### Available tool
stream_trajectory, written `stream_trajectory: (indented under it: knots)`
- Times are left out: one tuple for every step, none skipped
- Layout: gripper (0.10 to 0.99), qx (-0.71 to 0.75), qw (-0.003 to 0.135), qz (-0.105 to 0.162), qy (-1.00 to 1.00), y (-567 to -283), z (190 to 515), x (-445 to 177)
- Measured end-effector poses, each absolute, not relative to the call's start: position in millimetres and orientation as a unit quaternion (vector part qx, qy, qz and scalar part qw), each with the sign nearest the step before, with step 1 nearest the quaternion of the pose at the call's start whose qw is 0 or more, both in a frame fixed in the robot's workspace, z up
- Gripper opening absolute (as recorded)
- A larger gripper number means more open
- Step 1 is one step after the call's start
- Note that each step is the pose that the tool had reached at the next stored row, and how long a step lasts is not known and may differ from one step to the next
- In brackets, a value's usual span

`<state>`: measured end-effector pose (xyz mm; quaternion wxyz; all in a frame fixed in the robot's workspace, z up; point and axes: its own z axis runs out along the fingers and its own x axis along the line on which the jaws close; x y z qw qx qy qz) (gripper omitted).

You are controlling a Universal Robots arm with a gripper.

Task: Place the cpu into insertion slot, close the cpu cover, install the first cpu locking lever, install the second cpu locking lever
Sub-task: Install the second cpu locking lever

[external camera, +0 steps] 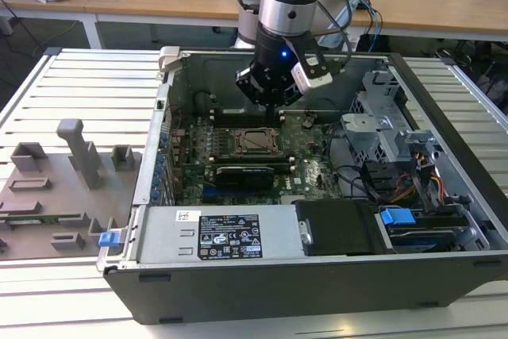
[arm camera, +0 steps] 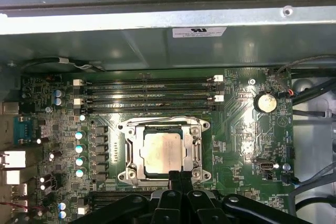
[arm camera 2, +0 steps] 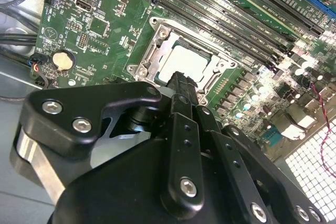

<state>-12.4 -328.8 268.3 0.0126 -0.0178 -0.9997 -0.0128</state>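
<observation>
Open computer case (external camera: 444, 220), tool (arm camera: 179, 176) fingers together, empty, above seated cpu (arm camera: 163, 153)

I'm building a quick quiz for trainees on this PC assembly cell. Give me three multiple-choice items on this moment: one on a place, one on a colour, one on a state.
1. Where is the cpu?
A. In the insertion slot, under the cpu cover
B. On the grey tray beside the case
C. Held in the gripper

2. What colour is the circuit board around the insertion slot?
A. Blue
B. Green
C. Red

3. How are the gripper fingers?
A. Spread wide
C. Shut on a cable
B. Shut together, holding nothing

Answers:
1 A, both wrist views show its silver top through the cover's window.
2 B, the board is green in every view.
3 B, both wrist views show the fingers pressed together at the cover's edge.
</observation>
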Motion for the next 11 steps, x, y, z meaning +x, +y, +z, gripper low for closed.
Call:
stream_trajectory:
  knots:
    - [0.106, -0.018, 0.013, -0.013, -1.0, -329, 268, -12]
    - [0.106, -0.018, 0.013, -0.013, -1.0, -329, 268, -12]
    - [0.106, -0.018, 0.013, -0.013, -1.0, -329, 268, -12]
    - [0.106, -0.018, 0.013, -0.013, -1.0, -329, 268, -12]
    - [0.106, -0.018, 0.013, -0.013, -1.0, -329, 269, -12]
    - [0.106, -0.018, 0.013, -0.013, -1.0, -332, 269, -12]
    - [0.106, -0.018, 0.013, -0.013, -1.0, -334, 269, -12]
    - [0.106, -0.018, 0.013, -0.013, -1.0, -336, 268, -13]
    - [0.106, -0.018, 0.013, -0.013, -1.0, -339, 268, -13]
    - [0.106, -0.018, 0.013, -0.013, -1.0, -342, 268, -13]
    - [0.106, -0.018, 0.013, -0.013, -1.0, -344, 268, -13]
